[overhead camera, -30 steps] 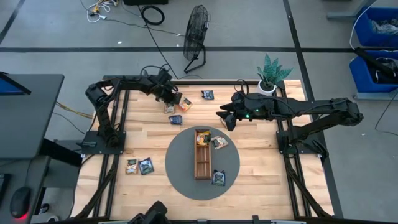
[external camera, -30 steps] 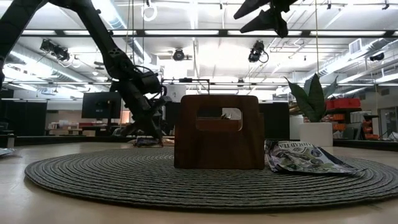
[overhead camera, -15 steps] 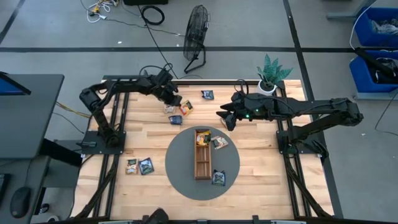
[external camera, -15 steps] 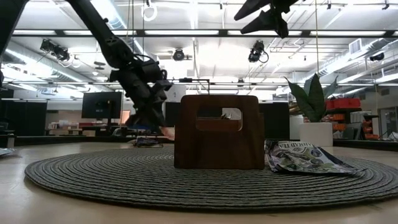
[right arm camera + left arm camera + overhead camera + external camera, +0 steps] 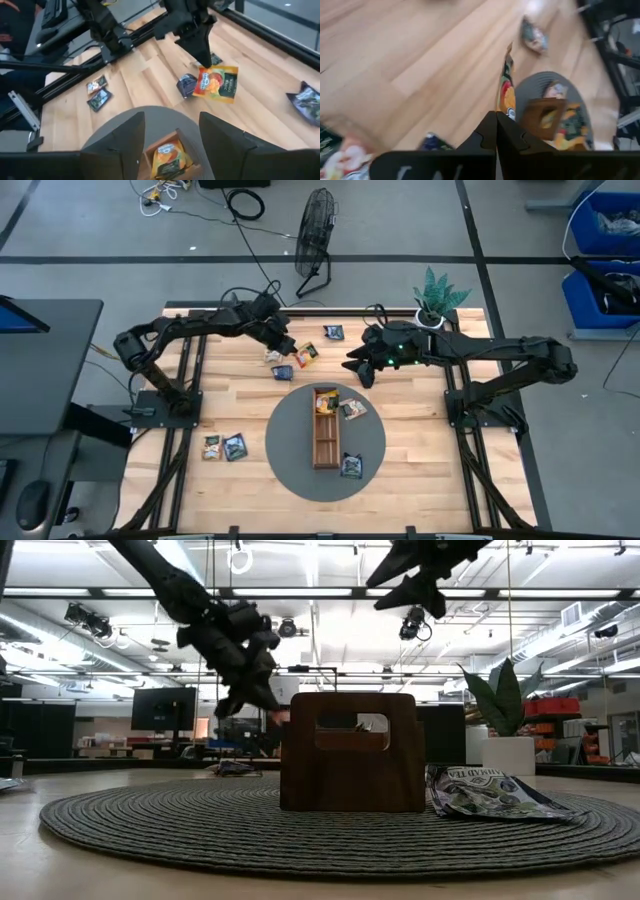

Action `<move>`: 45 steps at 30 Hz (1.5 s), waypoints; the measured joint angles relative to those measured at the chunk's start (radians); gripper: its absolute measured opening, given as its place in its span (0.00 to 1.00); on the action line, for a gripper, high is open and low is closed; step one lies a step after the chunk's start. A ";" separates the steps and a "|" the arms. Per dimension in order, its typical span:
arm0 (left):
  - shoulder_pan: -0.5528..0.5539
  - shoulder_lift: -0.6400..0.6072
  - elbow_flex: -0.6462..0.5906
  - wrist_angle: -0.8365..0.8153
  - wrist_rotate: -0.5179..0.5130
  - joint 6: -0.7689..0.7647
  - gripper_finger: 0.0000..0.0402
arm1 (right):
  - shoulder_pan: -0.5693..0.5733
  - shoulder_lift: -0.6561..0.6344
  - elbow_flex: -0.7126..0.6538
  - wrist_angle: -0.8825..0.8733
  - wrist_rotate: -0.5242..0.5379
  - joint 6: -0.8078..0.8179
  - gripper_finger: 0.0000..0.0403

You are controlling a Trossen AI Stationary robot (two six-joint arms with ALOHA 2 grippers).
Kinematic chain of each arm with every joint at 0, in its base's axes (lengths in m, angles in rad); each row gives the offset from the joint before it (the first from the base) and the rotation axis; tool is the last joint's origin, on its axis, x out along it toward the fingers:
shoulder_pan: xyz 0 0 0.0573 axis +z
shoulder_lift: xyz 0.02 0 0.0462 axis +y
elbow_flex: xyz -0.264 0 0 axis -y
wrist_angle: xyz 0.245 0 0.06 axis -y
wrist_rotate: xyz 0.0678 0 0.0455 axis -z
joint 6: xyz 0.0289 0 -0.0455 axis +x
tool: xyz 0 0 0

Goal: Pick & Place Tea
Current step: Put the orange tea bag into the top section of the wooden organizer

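My left gripper (image 5: 292, 350) hangs over the table's far middle, shut on an orange tea sachet (image 5: 216, 83), which shows edge-on in the left wrist view (image 5: 507, 90). My right gripper (image 5: 172, 137) hovers open above the far edge of the round grey mat (image 5: 290, 470) and holds nothing. The long wooden tray (image 5: 326, 442) stands on the mat with an orange sachet (image 5: 326, 402) in its far compartment. A blue sachet (image 5: 283, 372) and a tan one (image 5: 273, 356) lie flat on the wood below the left gripper. My left gripper pinches the orange sachet's upper edge (image 5: 205, 71) between its two shut fingers. The fingers slant down from the table's far left. The sachet hangs below the fingertips (image 5: 492, 125), on edge and clear of the table.
More sachets lie about: a dark one (image 5: 333, 332) at the far edge, two on the mat (image 5: 353, 409) (image 5: 351, 466), two near the left front (image 5: 224, 446). A potted plant (image 5: 435, 300) stands at the far right corner. Black frame rails run along both sides.
My left gripper has risen and gone toward the table's right edge, nearer the tray, rolling a little. The orange sachet has come up with it and hangs clear of the wood. My right gripper has edged toward the table's left.
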 joint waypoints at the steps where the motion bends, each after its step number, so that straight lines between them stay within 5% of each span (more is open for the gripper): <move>1: -0.007 -0.014 0.000 0.001 -0.002 -0.005 0.00 | -0.007 0.006 0.000 0.005 -0.014 -0.005 0.48; 19: -0.154 -0.212 0.000 0.088 -0.033 -0.127 0.00 | -0.171 0.118 0.000 0.143 -0.314 -0.015 0.50; 31: -0.244 -0.216 0.000 0.143 -0.037 -0.193 0.00 | -0.213 0.169 0.000 0.182 -0.315 -0.074 0.53; 37: -0.259 -0.216 0.000 0.179 -0.044 -0.210 0.00 | -0.235 0.176 0.000 0.176 -0.457 -0.019 0.53; 45: -0.259 -0.216 0.000 0.203 -0.042 -0.222 0.00 | -0.223 0.180 0.000 0.187 -0.463 -0.002 0.52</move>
